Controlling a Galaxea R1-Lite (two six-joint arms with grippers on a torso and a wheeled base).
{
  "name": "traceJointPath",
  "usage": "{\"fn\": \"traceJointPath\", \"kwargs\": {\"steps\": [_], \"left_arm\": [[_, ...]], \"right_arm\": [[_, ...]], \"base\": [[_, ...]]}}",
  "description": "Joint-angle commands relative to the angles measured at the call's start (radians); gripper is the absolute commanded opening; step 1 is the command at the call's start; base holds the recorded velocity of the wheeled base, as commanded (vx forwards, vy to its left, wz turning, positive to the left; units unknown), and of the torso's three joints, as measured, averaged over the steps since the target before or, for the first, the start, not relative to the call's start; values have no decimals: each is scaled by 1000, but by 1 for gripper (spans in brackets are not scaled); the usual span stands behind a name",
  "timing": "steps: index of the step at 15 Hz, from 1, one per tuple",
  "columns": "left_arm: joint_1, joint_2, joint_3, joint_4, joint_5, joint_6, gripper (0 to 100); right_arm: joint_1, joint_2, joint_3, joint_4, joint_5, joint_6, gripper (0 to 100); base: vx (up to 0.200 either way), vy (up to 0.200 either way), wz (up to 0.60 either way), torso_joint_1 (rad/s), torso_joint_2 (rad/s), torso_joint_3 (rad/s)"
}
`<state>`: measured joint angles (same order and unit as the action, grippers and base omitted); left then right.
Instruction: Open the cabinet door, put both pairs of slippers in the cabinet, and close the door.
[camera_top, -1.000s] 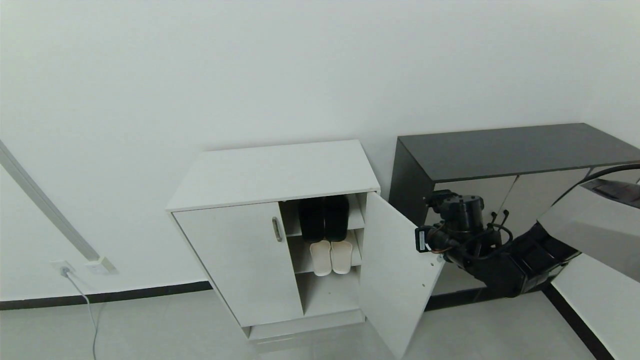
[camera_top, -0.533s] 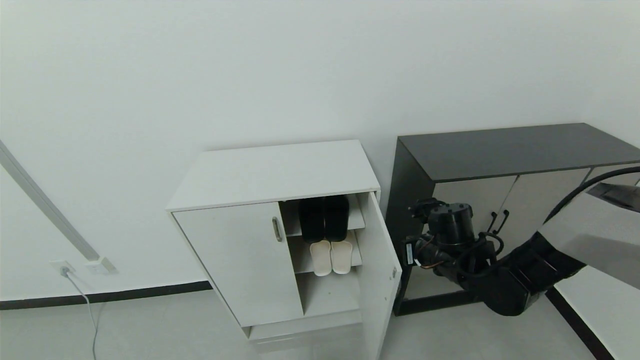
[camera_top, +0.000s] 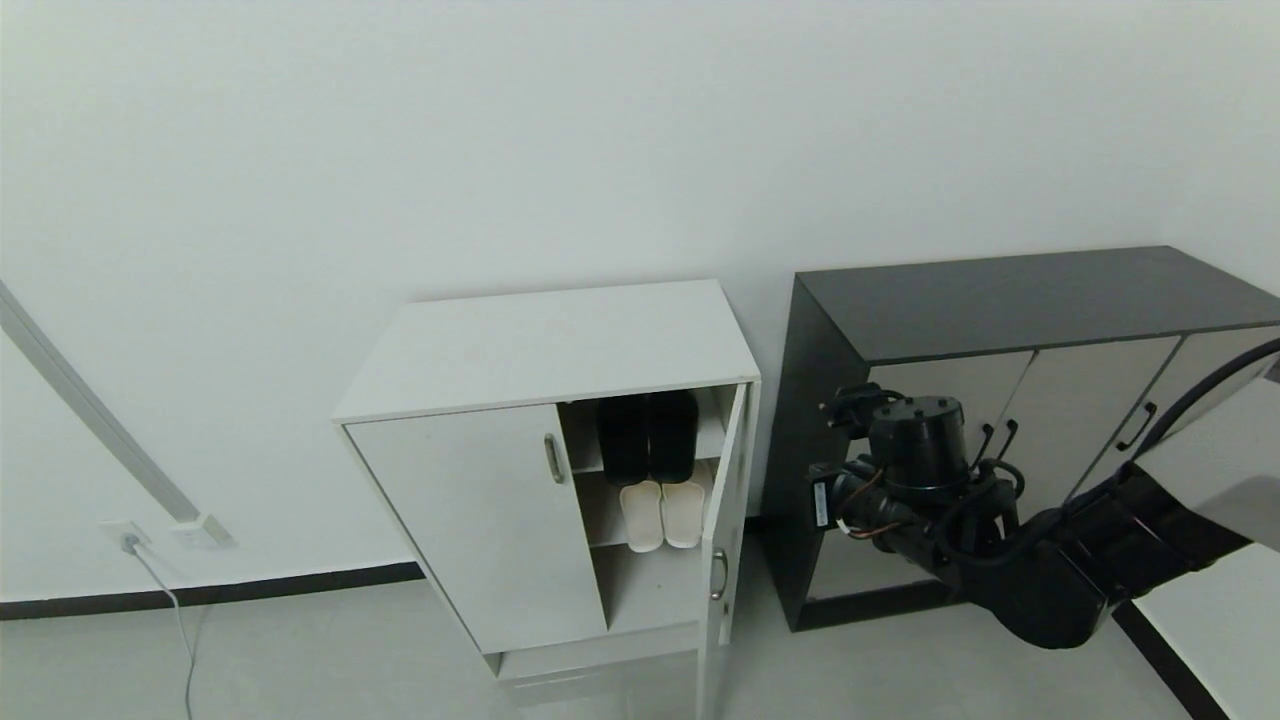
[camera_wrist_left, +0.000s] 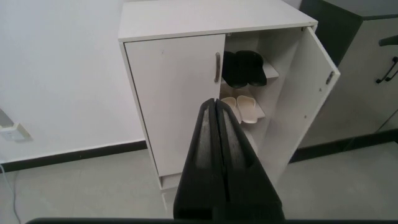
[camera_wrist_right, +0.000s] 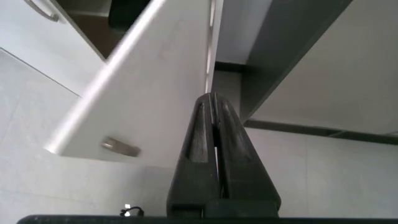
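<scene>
The white cabinet (camera_top: 550, 345) has its left door shut and its right door (camera_top: 722, 520) partly open, seen nearly edge-on. Black slippers (camera_top: 648, 437) lie on the upper shelf and white slippers (camera_top: 662, 513) on the shelf below. My right arm (camera_top: 920, 480) is just right of the door, outside it. In the right wrist view my right gripper (camera_wrist_right: 214, 102) is shut and empty, close to the door's outer face (camera_wrist_right: 149, 81) near its handle (camera_wrist_right: 121, 147). My left gripper (camera_wrist_left: 216, 102) is shut and empty, in front of the cabinet (camera_wrist_left: 211, 18), well back from it.
A dark sideboard (camera_top: 1000, 300) stands against the wall right of the cabinet, close behind my right arm. A wall socket with a cable (camera_top: 128, 540) is at the far left. Bare floor lies before the cabinet.
The right door has swung from wide open to nearly edge-on, toward shut. My right arm moved left behind it, along the door's outer side.
</scene>
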<state>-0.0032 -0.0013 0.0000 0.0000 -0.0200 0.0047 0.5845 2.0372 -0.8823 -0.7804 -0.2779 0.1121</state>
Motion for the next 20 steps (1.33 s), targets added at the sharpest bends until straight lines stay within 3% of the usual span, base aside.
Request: {"fn": "traceJointPath", "kwargs": {"steps": [1,10,15,20], "left_arm": [[0,1,0,0,0,0,0],[0,1,0,0,0,0,0],[0,1,0,0,0,0,0],[0,1,0,0,0,0,0]], "right_arm": [[-2,-2,-3,0,0,0,0],[-3,67,-40,-3,2,15,0],[84,129,-52,-5,42,63,0],[135,227,-144,0,63,77,0]], "base": [[0,0,0,0,0,0],[0,0,0,0,0,0],[0,0,0,0,0,0],[0,0,0,0,0,0]]}}
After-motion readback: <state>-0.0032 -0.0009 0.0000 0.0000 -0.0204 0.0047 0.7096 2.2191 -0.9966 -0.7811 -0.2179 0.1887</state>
